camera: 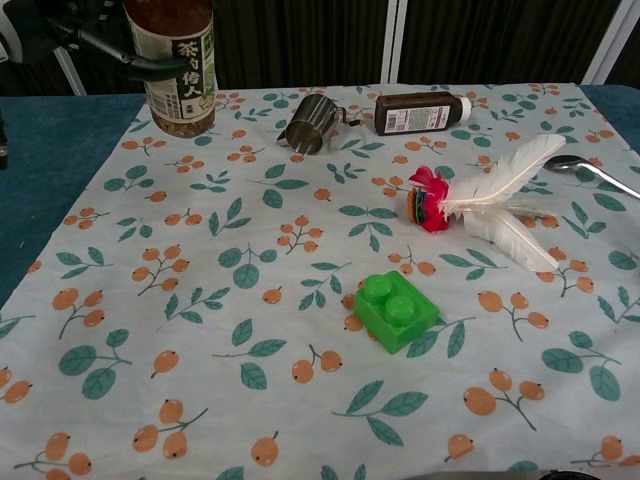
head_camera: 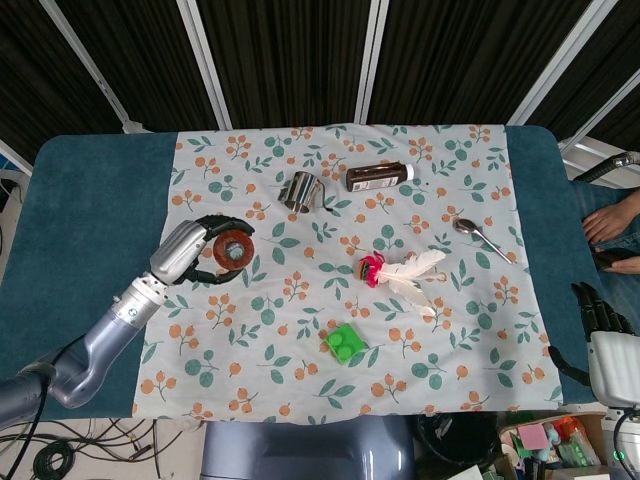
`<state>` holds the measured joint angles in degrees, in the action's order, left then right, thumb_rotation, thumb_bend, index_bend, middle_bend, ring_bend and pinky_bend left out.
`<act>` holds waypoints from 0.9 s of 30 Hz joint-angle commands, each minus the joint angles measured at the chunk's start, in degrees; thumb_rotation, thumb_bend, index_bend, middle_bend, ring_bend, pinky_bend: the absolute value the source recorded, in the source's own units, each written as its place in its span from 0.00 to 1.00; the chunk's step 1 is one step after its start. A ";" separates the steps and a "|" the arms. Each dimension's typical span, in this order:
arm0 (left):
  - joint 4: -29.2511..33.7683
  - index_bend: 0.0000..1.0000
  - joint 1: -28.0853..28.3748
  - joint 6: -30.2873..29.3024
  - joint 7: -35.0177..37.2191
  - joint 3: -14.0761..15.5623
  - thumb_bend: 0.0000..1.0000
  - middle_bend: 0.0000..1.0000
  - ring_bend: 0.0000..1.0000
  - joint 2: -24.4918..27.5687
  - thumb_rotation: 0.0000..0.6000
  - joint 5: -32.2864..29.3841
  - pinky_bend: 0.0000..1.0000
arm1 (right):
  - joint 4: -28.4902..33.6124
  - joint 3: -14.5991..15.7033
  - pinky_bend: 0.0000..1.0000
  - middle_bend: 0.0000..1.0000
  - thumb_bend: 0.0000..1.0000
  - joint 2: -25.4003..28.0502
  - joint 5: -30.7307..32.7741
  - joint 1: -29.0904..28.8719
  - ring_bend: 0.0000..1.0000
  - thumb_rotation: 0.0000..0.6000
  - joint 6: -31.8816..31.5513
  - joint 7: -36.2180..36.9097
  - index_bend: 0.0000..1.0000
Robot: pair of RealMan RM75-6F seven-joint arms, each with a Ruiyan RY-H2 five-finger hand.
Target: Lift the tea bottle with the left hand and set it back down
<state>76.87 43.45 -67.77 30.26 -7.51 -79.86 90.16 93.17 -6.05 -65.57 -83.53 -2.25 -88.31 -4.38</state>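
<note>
My left hand point(head_camera: 192, 253) grips the tea bottle point(head_camera: 233, 249), a clear bottle of brown tea with a white and green label. The bottle hangs well above the flowered cloth point(head_camera: 300, 300) at its left side. In the chest view the tea bottle point(camera: 180, 70) reaches past the top edge, its cap cut off, and dark fingers point(camera: 105, 45) wrap around it. My right hand point(head_camera: 603, 320) hangs off the table at the lower right, away from everything; whether its fingers are apart does not show.
A steel cup point(head_camera: 300, 191) lies on its side near a brown bottle point(head_camera: 378, 177) at the back. A spoon point(head_camera: 478, 235), a white feather toy point(head_camera: 405, 271) and a green brick point(head_camera: 346, 343) lie to the right and front. A person's hands point(head_camera: 612, 232) show at the right edge.
</note>
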 commanded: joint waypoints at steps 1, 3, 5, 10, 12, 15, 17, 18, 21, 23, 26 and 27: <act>-11.68 0.33 -0.96 -10.17 -27.97 -1.07 0.44 0.37 0.29 -7.94 1.00 4.08 0.42 | 0.01 0.00 0.26 0.06 0.16 0.02 0.02 0.01 0.18 1.00 0.00 0.00 0.05; -13.49 0.33 -1.25 -11.04 -26.88 -0.93 0.44 0.36 0.29 -9.66 1.00 4.01 0.42 | -0.01 0.00 0.26 0.06 0.16 0.01 0.01 0.00 0.18 1.00 0.01 -0.03 0.05; -12.29 0.33 -1.57 -10.24 -21.09 -1.20 0.44 0.36 0.29 -10.25 1.00 2.29 0.42 | -0.01 0.01 0.26 0.06 0.16 0.00 0.00 -0.01 0.18 1.00 0.04 -0.10 0.05; 1.76 0.33 -2.21 -3.66 3.08 -3.72 0.44 0.36 0.29 -6.17 1.00 -5.37 0.42 | -0.02 -0.01 0.26 0.06 0.16 -0.02 0.07 -0.02 0.18 1.00 0.07 -0.20 0.05; 11.03 0.33 -1.93 2.43 19.66 -5.61 0.44 0.36 0.29 0.02 1.00 -8.83 0.42 | -0.02 -0.03 0.26 0.06 0.16 -0.02 0.08 -0.02 0.18 1.00 0.05 -0.21 0.05; 17.09 0.33 -1.82 7.42 39.25 -7.53 0.44 0.36 0.29 6.70 1.00 -9.17 0.42 | -0.03 -0.03 0.26 0.06 0.16 -0.02 0.04 -0.01 0.18 1.00 0.02 -0.16 0.05; 18.50 0.33 -1.95 9.07 50.72 -8.32 0.44 0.36 0.29 9.80 1.00 -8.01 0.43 | -0.07 -0.03 0.26 0.06 0.16 -0.02 0.03 -0.01 0.18 1.00 0.01 -0.12 0.05; 18.69 0.33 -2.03 9.81 57.09 -8.62 0.44 0.36 0.29 11.29 1.00 -7.23 0.43 | -0.07 -0.02 0.26 0.06 0.16 -0.02 0.03 -0.02 0.18 1.00 0.03 -0.10 0.05; 17.97 0.33 -2.19 10.81 73.09 -8.76 0.44 0.36 0.29 14.13 1.00 -4.62 0.47 | 0.00 0.01 0.26 0.06 0.16 -0.02 -0.07 -0.04 0.18 1.00 0.05 -0.08 0.05; 15.91 0.33 -2.18 10.63 82.84 -8.40 0.44 0.37 0.30 15.30 1.00 -2.48 0.50 | 0.01 0.05 0.26 0.06 0.16 -0.03 -0.22 -0.04 0.18 1.00 -0.02 -0.16 0.05; 12.76 0.33 -2.19 10.10 89.92 -7.54 0.44 0.37 0.30 15.59 1.00 -1.05 0.51 | 0.09 0.05 0.26 0.06 0.16 -0.05 -0.22 -0.02 0.18 1.00 -0.08 -0.26 0.05; 11.82 0.33 -2.20 9.86 91.66 -7.12 0.44 0.37 0.30 15.56 1.00 -0.51 0.51 | 0.10 0.04 0.26 0.06 0.16 -0.05 -0.22 -0.01 0.18 1.00 -0.12 -0.32 0.05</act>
<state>85.98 41.72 -62.92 89.85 -13.33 -72.55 87.28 93.27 -6.01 -65.61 -83.75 -2.26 -88.42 -4.70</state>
